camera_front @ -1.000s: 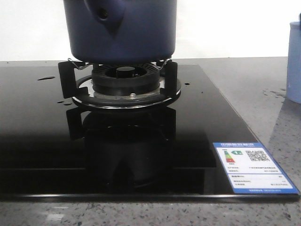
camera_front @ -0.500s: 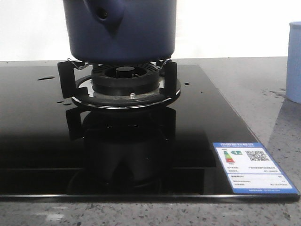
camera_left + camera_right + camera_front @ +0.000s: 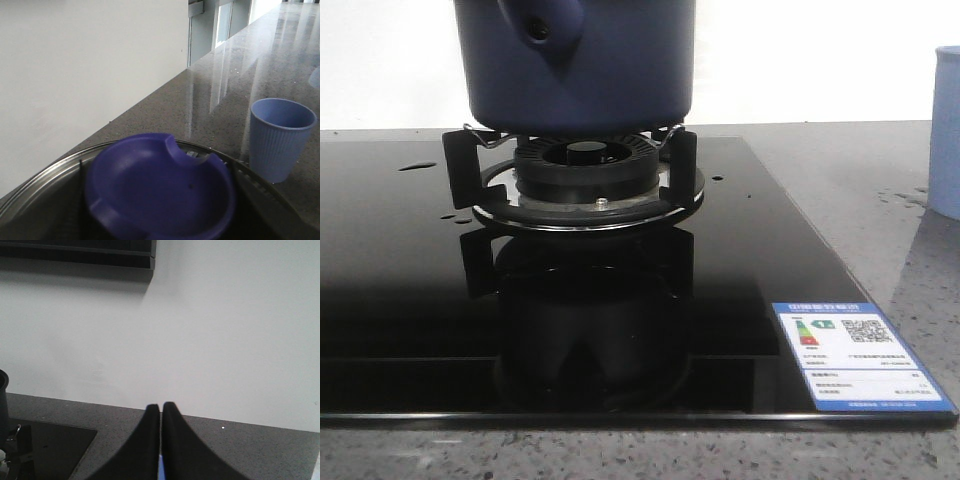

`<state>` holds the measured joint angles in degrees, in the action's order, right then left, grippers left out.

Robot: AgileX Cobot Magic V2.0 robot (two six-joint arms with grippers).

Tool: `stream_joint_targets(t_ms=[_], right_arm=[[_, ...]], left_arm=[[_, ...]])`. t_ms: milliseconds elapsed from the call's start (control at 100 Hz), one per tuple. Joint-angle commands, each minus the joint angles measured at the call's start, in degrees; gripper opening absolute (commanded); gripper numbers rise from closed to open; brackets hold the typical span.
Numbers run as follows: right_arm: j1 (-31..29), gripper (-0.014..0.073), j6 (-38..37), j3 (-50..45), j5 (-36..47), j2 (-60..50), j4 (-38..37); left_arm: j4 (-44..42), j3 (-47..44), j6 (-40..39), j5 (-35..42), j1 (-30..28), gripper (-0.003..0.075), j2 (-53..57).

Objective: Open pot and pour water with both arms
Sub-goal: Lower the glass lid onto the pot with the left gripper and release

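Granite counter (image 3: 880, 170) beside pot (image 3: 580, 70)

A blurred, deep blue-violet dished knob (image 3: 160, 192) fills the foreground, sitting on a round silvery metal lid (image 3: 37, 187). A ribbed pale blue cup (image 3: 280, 137) stands upright nearby on the speckled grey stone counter (image 3: 220, 80), beside a white wall (image 3: 75, 70).

The pot (image 3: 578, 65) sits on the burner (image 3: 585, 170), with the cup (image 3: 946, 130) well right.

Matte navy pot (image 3: 578, 65), glossy black glass hob (image 3: 410, 280), speckled stone-like counter (image 3: 880, 170), seemingly ribbed plastic cup (image 3: 280, 137)
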<state>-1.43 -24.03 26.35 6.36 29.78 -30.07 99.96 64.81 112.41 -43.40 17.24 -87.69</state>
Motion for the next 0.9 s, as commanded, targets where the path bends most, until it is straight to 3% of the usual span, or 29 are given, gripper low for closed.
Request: stream_joint_targets(t_ms=[0,460,610,890], right_arm=[[-0.29,-0.0069,0.03,1.55,3.49,-0.12,0.43],[-0.29,-0.0069,0.03,1.55,3.36,-0.12,0.43],[-0.29,-0.0069,0.03,1.55,3.11,-0.12,0.43],[-0.29,-0.0069,0.03,1.55,3.11,-0.12,0.43]], left_arm=[[6.74,3.26,0.33,-0.57,0.50,0.0222,1.33],[6.74,4.72,-0.56,-0.84,0.50,0.0222,-1.93],[6.03,4.72,-6.16,-2.67,0.38,0.0222,-1.83],[-2.83,4.72,-12.29,0.94,0.38,0.0222,-1.48]])
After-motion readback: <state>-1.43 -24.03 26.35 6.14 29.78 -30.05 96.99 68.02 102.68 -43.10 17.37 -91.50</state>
